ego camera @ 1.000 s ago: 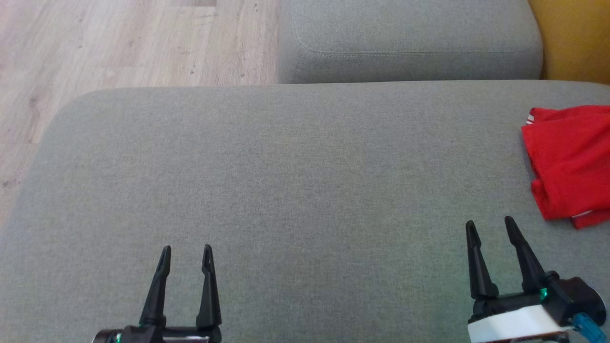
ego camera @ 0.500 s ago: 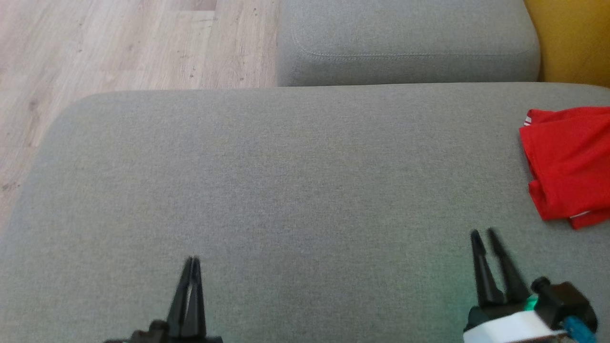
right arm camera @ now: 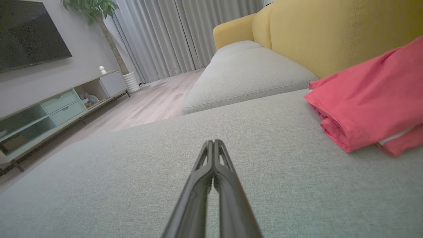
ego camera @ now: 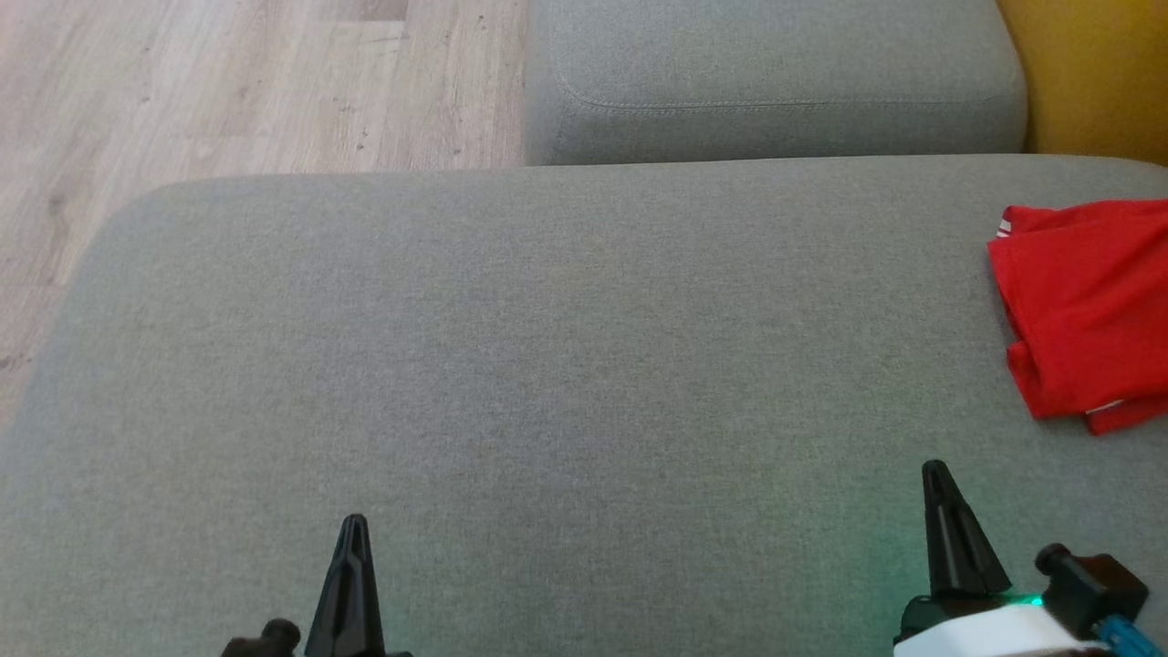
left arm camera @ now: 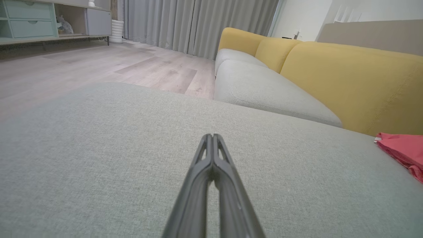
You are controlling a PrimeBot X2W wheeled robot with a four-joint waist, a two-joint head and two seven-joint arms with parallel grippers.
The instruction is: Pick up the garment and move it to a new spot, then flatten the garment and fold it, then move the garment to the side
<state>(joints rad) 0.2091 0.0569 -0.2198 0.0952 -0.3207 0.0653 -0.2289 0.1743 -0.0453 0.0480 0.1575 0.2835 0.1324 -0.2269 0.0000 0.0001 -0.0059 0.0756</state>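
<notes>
The left gripper (ego camera: 354,527) and the right gripper (ego camera: 937,473) are held low over the near edge of the grey cushion (ego camera: 547,347), pointed far. The 2 fingers of each are pressed together, with nothing held. The folded red garment (ego camera: 1081,306) is laid on the cushion's right side.

L gripper (ego camera: 354,522) & R gripper (ego camera: 937,467): fingers pressed together, empty, pointing fwd.
</notes>
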